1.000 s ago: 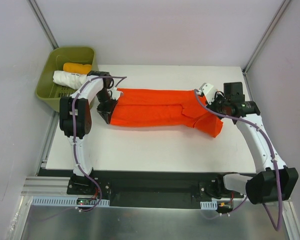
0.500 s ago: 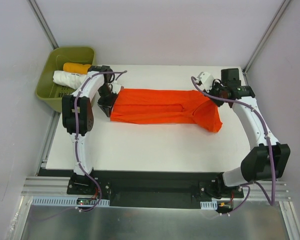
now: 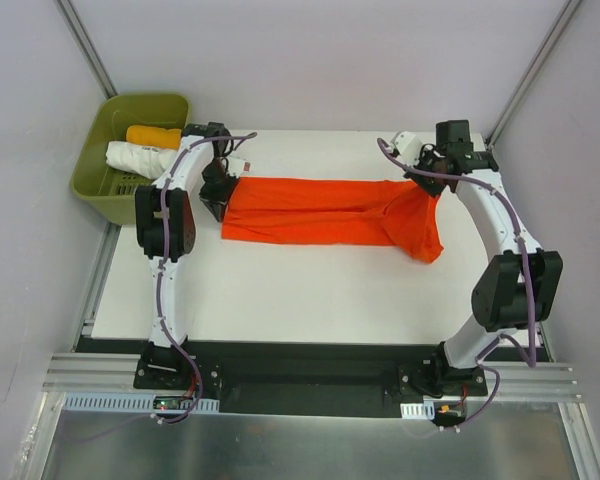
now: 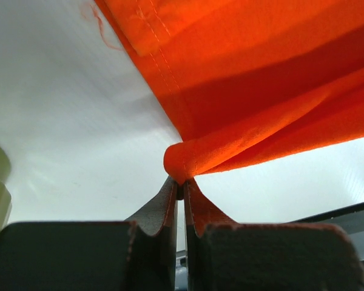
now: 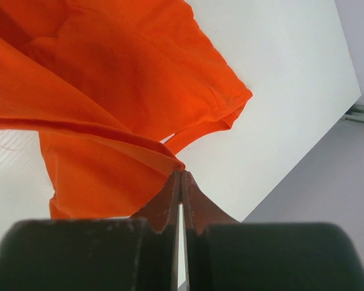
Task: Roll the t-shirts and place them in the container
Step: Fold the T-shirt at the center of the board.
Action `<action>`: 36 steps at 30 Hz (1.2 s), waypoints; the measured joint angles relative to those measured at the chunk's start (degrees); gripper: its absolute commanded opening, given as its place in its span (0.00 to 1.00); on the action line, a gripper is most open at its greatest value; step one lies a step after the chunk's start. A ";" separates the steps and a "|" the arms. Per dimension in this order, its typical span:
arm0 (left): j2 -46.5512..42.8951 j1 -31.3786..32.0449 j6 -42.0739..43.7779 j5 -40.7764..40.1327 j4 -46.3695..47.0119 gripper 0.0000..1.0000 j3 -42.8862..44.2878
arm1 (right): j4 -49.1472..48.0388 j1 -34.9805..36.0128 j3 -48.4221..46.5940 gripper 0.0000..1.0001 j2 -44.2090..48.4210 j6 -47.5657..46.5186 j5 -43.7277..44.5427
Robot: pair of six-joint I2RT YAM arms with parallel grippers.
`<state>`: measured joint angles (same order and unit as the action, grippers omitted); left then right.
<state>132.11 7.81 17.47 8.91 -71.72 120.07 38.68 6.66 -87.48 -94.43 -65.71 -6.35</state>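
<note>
The red-orange t-shirt (image 3: 320,212) is folded lengthwise into a long band across the white table, with a sleeve end hanging at the right. My left gripper (image 3: 223,186) is shut on its left end; in the left wrist view (image 4: 181,180) a bunched fold of the shirt (image 4: 261,91) sits in the fingertips. My right gripper (image 3: 420,190) is shut on its right end; in the right wrist view (image 5: 181,174) the shirt's edge (image 5: 109,121) is pinched. A rolled white t-shirt (image 3: 138,157) and a rolled yellow-orange t-shirt (image 3: 154,136) lie in the green bin.
The green bin (image 3: 96,183) stands off the table's back left corner. The table's right edge (image 5: 303,139) drops off close to the right gripper. Bare white tabletop (image 3: 300,290) lies in front of the shirt. Grey walls stand on three sides.
Both grippers have carried the shirt's ends toward the back of the table. The shirt has shifted back with them and is stretched straighter between them.
</note>
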 measured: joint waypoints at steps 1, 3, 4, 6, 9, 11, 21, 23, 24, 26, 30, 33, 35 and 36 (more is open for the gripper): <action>0.74 -0.02 0.00 -0.22 -0.13 0.00 0.87 | -0.04 -0.13 -0.63 0.01 -0.72 -0.15 0.00; 2.23 -0.02 0.00 -0.50 -0.59 0.00 2.73 | -0.26 -0.44 -2.29 0.01 -2.51 -0.55 0.11; 2.99 -0.02 0.00 -0.57 -0.63 0.00 3.63 | -0.37 -0.52 -2.99 0.01 -3.48 -0.68 0.15; 4.50 0.00 0.00 -0.70 -0.70 0.00 5.22 | -0.46 -0.66 -4.39 0.01 -5.31 -0.98 0.20; 6.10 0.00 0.00 -0.85 -0.92 0.00 7.23 | -0.52 -0.81 -5.88 0.01 -7.65 -1.20 0.31; 7.06 -0.02 -0.02 -0.98 -0.83 0.00 8.63 | -0.57 -0.96 -6.69 0.01 -9.16 -1.42 0.46; 8.35 0.00 -0.09 -2.01 -0.70 0.00 11.41 | -0.63 -1.33 -9.81 0.01 -13.29 -1.92 1.03; 8.79 0.00 -0.13 -2.12 -0.70 0.00 12.26 | -0.74 -1.33 -10.91 0.01 -14.32 -1.92 1.05; 9.16 0.00 -0.15 -2.21 -0.68 0.00 13.03 | -0.76 -1.33 -11.50 0.01 -14.86 -1.92 1.07; 9.66 0.00 -0.20 -2.56 -0.26 0.00 14.12 | -0.81 -1.33 -12.57 0.01 -15.96 -1.92 1.22; 10.40 0.00 -0.20 -3.54 0.46 0.00 15.72 | -1.01 -1.33 -13.94 0.01 -17.86 -1.95 1.46; 10.73 0.00 -0.24 -3.76 0.87 0.15 16.37 | -0.98 -1.33 -14.95 0.01 -19.15 -1.95 1.44; 11.08 0.00 -0.55 -4.13 1.18 0.22 16.63 | -1.14 -1.33 -15.67 0.01 -19.96 -1.92 1.44; 11.19 0.00 -0.66 -4.50 1.40 0.24 16.63 | -1.22 -1.33 -15.93 0.01 -20.28 -1.92 1.44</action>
<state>143.31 7.81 16.82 4.40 -70.32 136.70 37.45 5.32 -103.42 -114.72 -67.64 -4.91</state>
